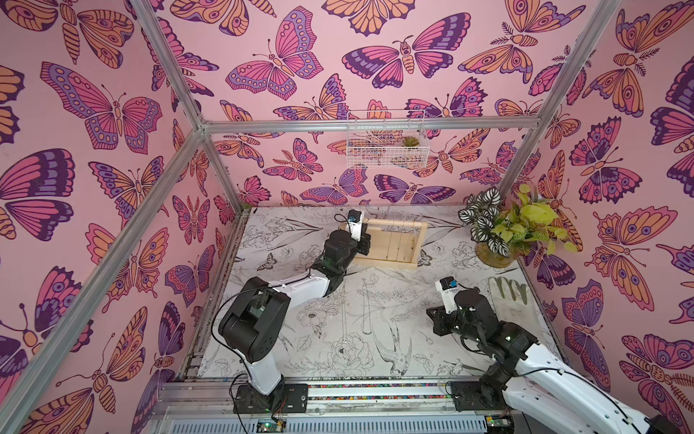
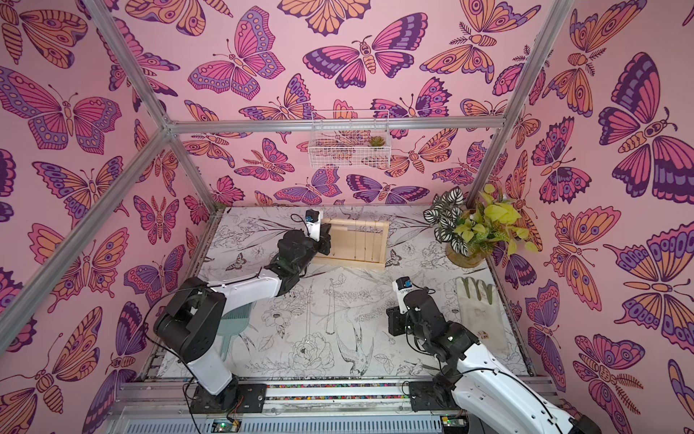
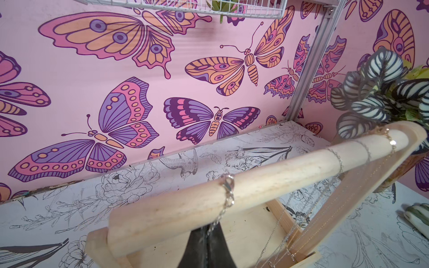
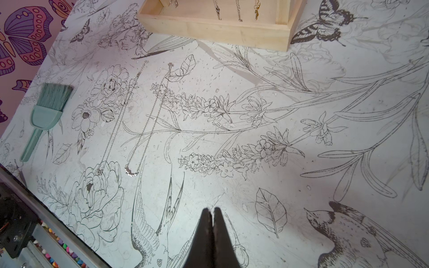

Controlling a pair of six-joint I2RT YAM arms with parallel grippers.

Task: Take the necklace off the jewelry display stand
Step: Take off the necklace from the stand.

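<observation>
The jewelry display stand (image 1: 390, 246) (image 2: 355, 240) is a pale wooden frame at the back of the table. In the left wrist view a silver necklace (image 3: 228, 190) loops over the crossbar (image 3: 278, 171) near its left end. Its chain runs down into my left gripper (image 3: 207, 229), which is shut on it just under the bar. Several more chains (image 3: 336, 162) hang toward the bar's right end. My right gripper (image 4: 211, 210) (image 1: 435, 319) is shut with nothing in it, low over the table in front of the stand's base (image 4: 216, 30).
Two necklaces (image 4: 148, 120) (image 4: 116, 116) lie stretched on the table beside a teal brush (image 4: 44, 116). A pale glove (image 1: 507, 297) lies at the right edge, a potted plant (image 1: 503, 225) stands in the back right corner, and a white wire basket (image 1: 386, 139) hangs on the back wall.
</observation>
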